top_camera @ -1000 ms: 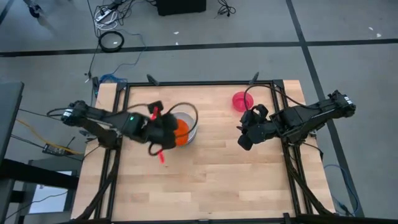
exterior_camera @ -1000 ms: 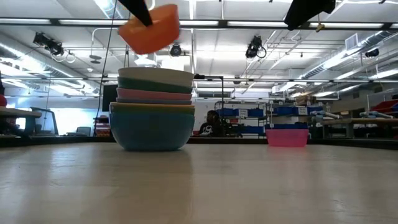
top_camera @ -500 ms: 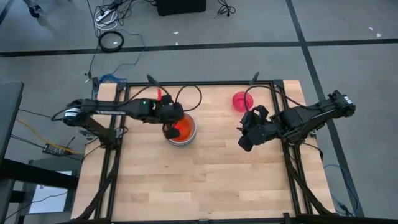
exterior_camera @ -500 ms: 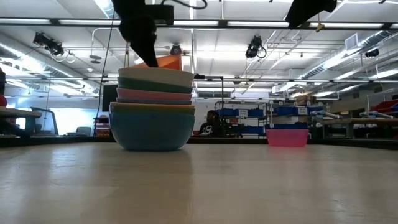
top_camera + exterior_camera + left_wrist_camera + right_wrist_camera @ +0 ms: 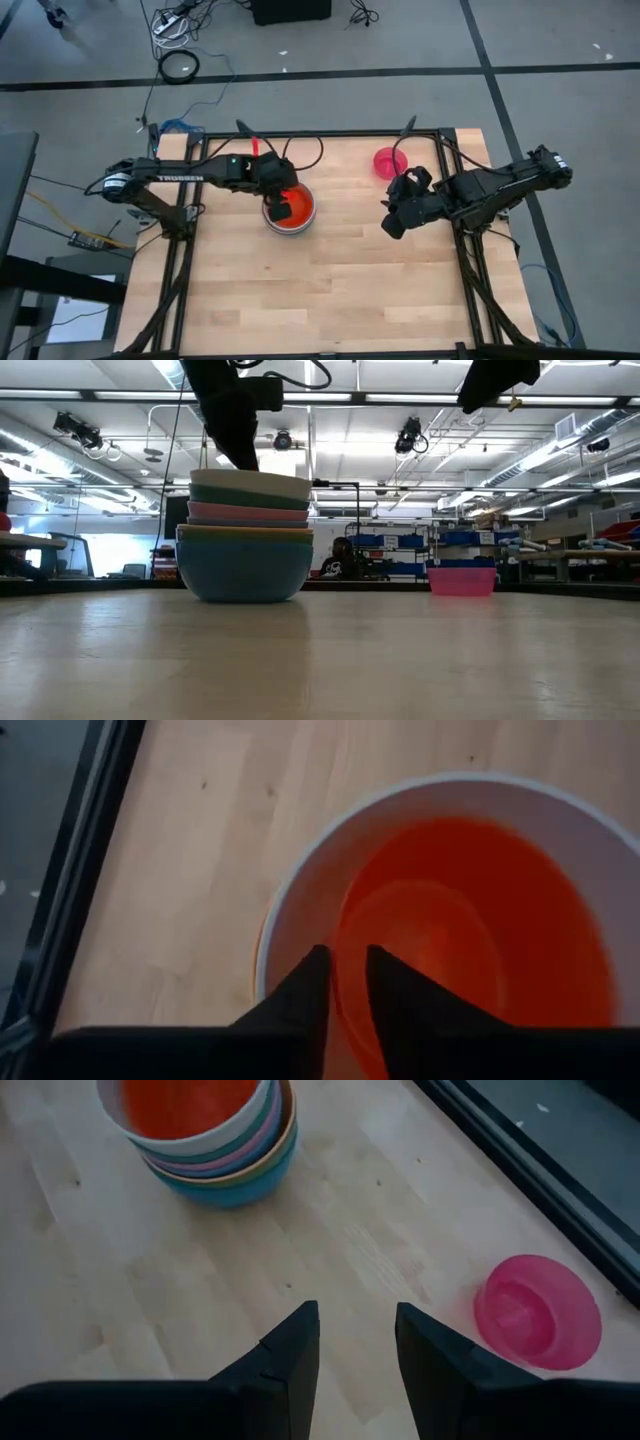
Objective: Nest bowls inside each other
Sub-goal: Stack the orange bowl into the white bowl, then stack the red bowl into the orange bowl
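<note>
A stack of nested bowls [image 5: 292, 210] stands on the table left of centre, with a blue bowl lowest [image 5: 245, 565] and a white bowl [image 5: 250, 482] topmost from the side. A red-orange bowl [image 5: 470, 950] sits inside the white bowl [image 5: 300, 880]. My left gripper [image 5: 347, 970] reaches down over the stack's left rim [image 5: 277, 208], one finger on each side of the red-orange bowl's wall, with a gap. A small magenta bowl [image 5: 388, 162] rests on its base near the far right. My right gripper [image 5: 356, 1330] hovers open above the table [image 5: 392, 225], holding nothing. My left gripper straddles the red-orange bowl's rim [image 5: 338, 935] from above, slanting down, one finger inside the bowl and one between it and the white bowl's wall. Whether either finger touches the rim I cannot tell. The bowl rests in the white bowl.
Bare wooden tabletop [image 5: 340, 290] spreads across the near half and between the stack and the magenta bowl [image 5: 540, 1310]. A black frame [image 5: 320, 134] borders the table's far edge and sides.
My left gripper has swung over the stack and gone down. The red-orange bowl, tilted above the stack's left side a second ago, has come down into the white bowl and is now hidden behind its rim in the low view.
</note>
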Available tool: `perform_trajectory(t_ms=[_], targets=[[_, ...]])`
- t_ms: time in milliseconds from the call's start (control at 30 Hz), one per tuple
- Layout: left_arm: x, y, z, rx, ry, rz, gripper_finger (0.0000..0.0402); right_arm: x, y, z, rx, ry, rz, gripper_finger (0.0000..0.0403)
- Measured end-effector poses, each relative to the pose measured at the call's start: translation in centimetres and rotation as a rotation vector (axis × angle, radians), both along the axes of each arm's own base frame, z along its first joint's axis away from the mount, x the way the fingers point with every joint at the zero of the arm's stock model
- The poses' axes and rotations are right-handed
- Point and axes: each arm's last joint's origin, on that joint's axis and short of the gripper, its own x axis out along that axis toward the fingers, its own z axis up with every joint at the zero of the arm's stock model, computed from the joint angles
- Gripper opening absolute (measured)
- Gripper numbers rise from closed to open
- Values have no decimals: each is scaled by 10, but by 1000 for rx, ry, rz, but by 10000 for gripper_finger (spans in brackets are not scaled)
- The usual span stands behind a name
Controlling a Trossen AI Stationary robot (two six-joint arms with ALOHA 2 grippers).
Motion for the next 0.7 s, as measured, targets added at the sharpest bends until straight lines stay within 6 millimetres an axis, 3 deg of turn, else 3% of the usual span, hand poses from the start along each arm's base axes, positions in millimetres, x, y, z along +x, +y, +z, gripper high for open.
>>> perform_trajectory(t_ms=[200,400,533,700], targets=[[0,-1,0,-42,-10,2,125,0,-4,-13,-10,39,-23,121],[1,-4,3,-43,-18,-8,136,0,-18,-34,-70,99,-104,121],[6,-12,21,-37,-71,-39,136,-1,-39,-49,-114,163,-192,121],[7,-31,60,-41,-149,-88,137,0,-75,-62,-98,219,-276,121]])
